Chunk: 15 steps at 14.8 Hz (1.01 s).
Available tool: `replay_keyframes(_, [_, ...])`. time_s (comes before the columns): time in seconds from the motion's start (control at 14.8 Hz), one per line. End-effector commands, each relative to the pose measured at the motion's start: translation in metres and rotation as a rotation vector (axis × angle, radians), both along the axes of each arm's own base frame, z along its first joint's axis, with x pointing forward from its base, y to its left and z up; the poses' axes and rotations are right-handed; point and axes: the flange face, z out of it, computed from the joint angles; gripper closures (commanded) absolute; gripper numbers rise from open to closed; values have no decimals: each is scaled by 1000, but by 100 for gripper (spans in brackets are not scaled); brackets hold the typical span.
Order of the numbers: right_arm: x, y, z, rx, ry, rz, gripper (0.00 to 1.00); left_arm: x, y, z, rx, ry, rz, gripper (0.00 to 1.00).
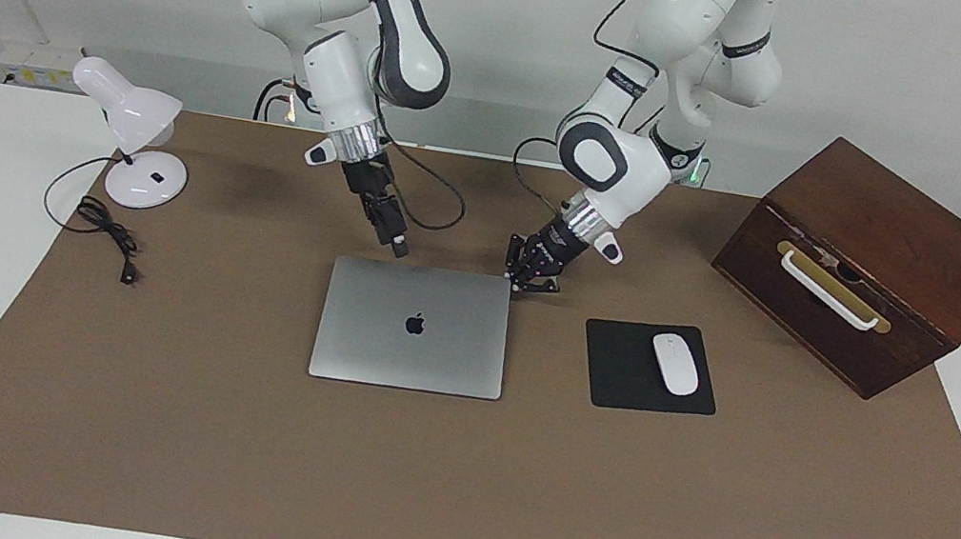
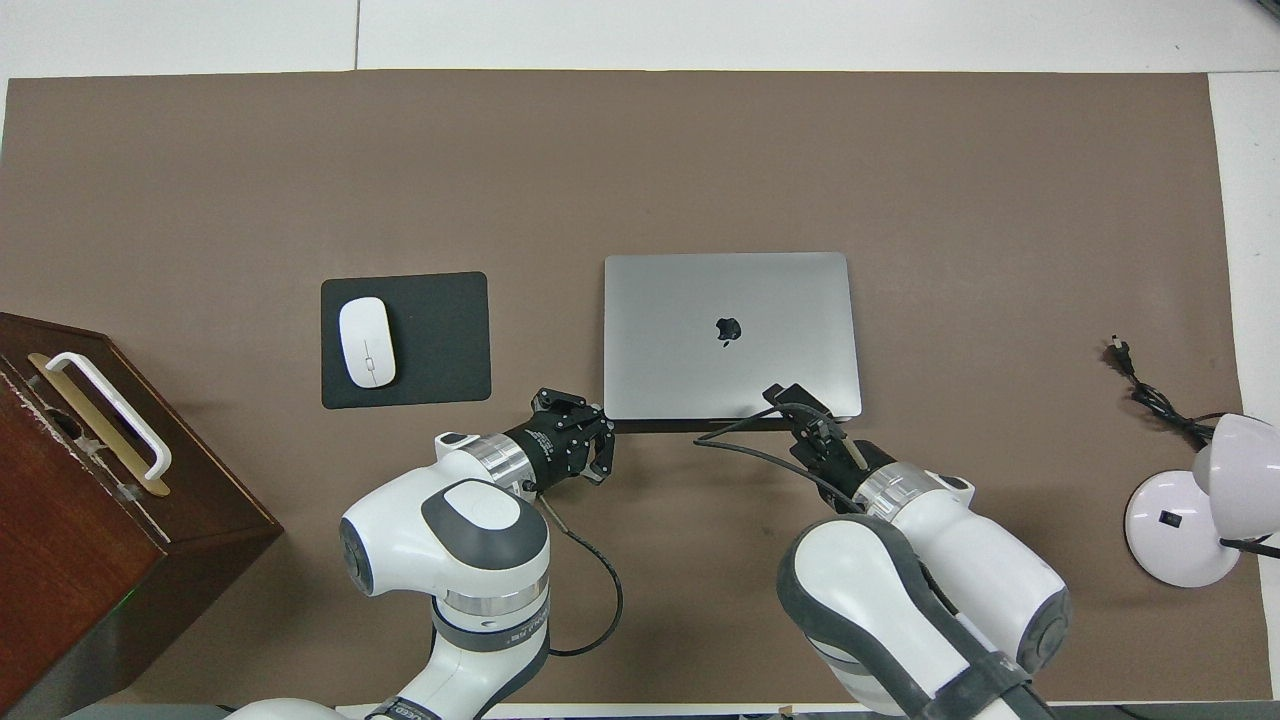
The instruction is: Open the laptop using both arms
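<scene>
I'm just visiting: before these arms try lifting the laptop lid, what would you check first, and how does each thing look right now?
1. Laptop lies flat and slightly open: ok.
2. Left gripper at the laptop's robot-side corner: ok.
3. Right gripper over the laptop's robot-side edge: ok.
4. Either gripper touching the lid: cannot tell.
5. Mouse pad and mouse lie apart from the laptop: ok.
6. Nothing resting on the lid: ok.
</scene>
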Motion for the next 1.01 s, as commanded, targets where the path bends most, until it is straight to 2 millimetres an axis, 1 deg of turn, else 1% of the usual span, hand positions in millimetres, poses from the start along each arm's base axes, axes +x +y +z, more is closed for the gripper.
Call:
replay_keyframes(0.0, [6,0,-3,-14,-11,-9,0,5,-1,-3,10,-9,18,100])
replay_keyframes(0.27, [6,0,-6,-17,-6,-6,0,4,-2,-6,14,-6,14,100])
replay_keyframes(0.34, [7,0,-6,-15,-5,-5,0,4,-1,-10,19,2,17,100])
replay_keyframes(0.61, [9,1,-15,-26,12,-5,0,4,-2,-10,20,1,14,100])
replay_keyframes(0.95, [12,2,-18,-29,14,-5,0,4,-1,-11,19,2,15,100])
